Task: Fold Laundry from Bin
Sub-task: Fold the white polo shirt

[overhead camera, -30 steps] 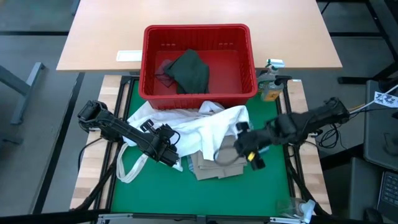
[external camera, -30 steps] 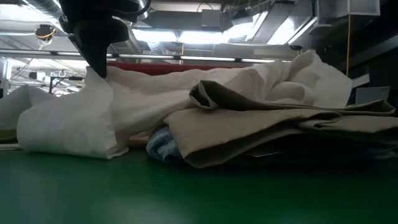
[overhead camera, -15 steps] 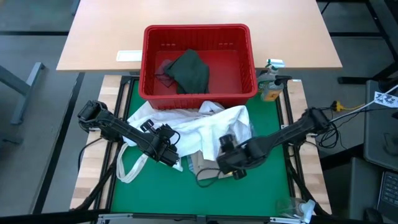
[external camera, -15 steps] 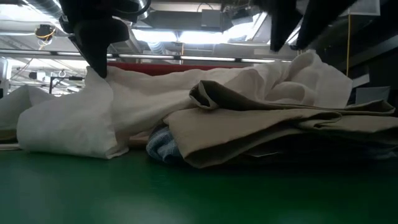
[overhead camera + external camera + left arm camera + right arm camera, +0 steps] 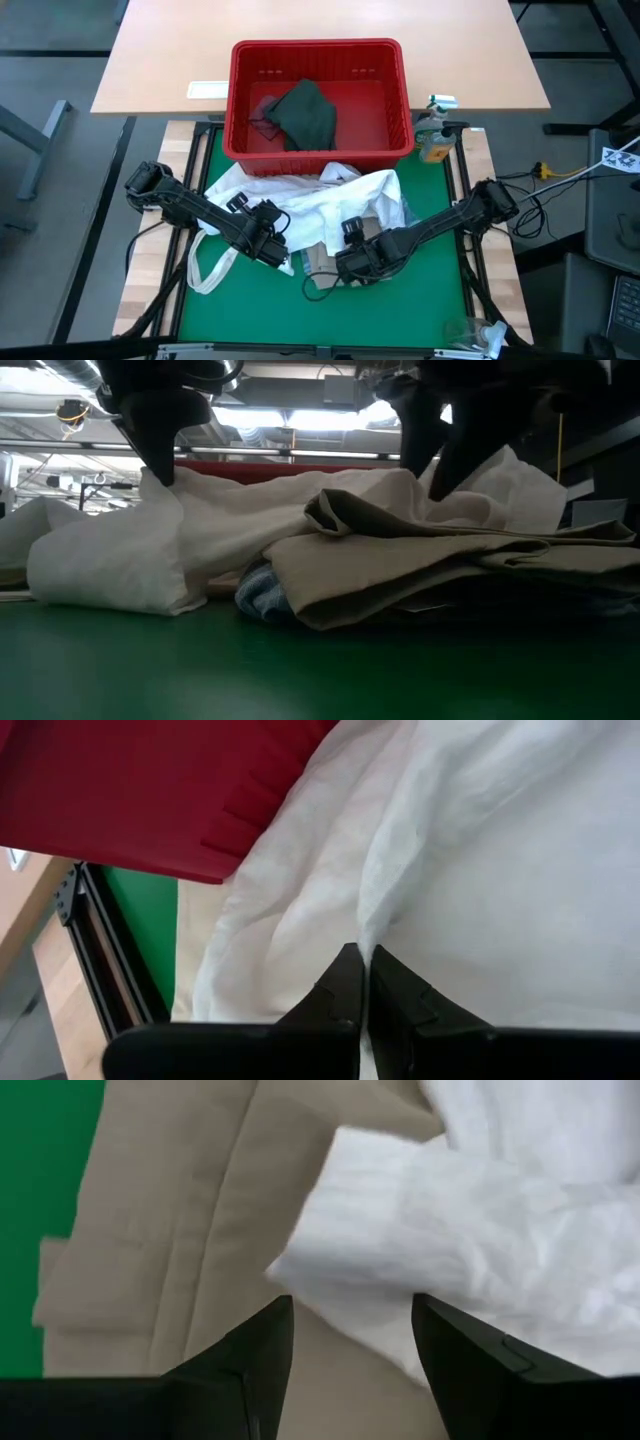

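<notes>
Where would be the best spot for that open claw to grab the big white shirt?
Probably the loose corner of the white shirt lying on the tan shirt. It sits right ahead of the open right gripper, so coming straight down over it looks easiest. The left gripper is shut on the shirt's other side.

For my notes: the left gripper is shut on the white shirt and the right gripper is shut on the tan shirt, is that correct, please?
Only the right gripper is misread: the right wrist view shows it open above the tan shirt. The left gripper is indeed shut on the white shirt.
</notes>
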You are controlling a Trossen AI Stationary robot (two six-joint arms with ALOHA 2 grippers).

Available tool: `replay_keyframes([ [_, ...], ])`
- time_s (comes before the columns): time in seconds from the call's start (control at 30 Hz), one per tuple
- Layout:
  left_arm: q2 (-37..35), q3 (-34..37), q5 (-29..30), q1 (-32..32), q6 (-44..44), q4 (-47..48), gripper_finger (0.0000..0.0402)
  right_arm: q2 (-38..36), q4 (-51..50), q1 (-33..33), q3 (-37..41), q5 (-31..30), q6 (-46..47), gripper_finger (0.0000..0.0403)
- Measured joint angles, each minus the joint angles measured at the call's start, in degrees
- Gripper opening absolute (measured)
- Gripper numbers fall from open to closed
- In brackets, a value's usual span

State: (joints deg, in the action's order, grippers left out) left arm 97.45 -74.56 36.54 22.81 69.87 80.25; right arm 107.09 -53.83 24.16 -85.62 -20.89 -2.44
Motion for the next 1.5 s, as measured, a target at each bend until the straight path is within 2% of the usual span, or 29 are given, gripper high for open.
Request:
replay_keyframes([
  [0.17, 0.0, 0.0, 0.0, 0.0, 0.0, -0.4, 0.0000, 0.0, 0.6, -1.9, 0.0, 0.7, 0.6, 0.0204],
  [0.33, 0.0, 0.0, 0.0, 0.0, 0.0, -0.5, 0.0000, 1.0, -0.2, -2.6, 0.0, 3.9, 0.5, 0.0204],
  [0.8, 0.0, 0.0, 0.0, 0.0, 0.0, -1.1, 0.0000, 3.7, 1.9, -2.5, 0.0, 3.5, -0.9, 0.0198],
  [1.07, 0.0, 0.0, 0.0, 0.0, 0.0, -1.3, 0.0000, 6.3, 1.8, -2.6, 0.0, 3.5, -1.0, 0.0127],
  [1.33, 0.0, 0.0, 0.0, 0.0, 0.0, -1.3, 0.0000, 5.9, 1.6, -2.5, 0.0, 3.5, -2.4, 0.0019],
  [1.4, 0.0, 0.0, 0.0, 0.0, 0.0, -1.3, 0.0000, 5.7, 1.4, -2.5, 0.0, 3.5, -2.4, 0.0007],
  [1.5, 0.0, 0.0, 0.0, 0.0, 0.0, -1.3, 0.0000, 4.8, 1.3, -2.5, 0.0, 3.5, -2.4, 0.0017],
])
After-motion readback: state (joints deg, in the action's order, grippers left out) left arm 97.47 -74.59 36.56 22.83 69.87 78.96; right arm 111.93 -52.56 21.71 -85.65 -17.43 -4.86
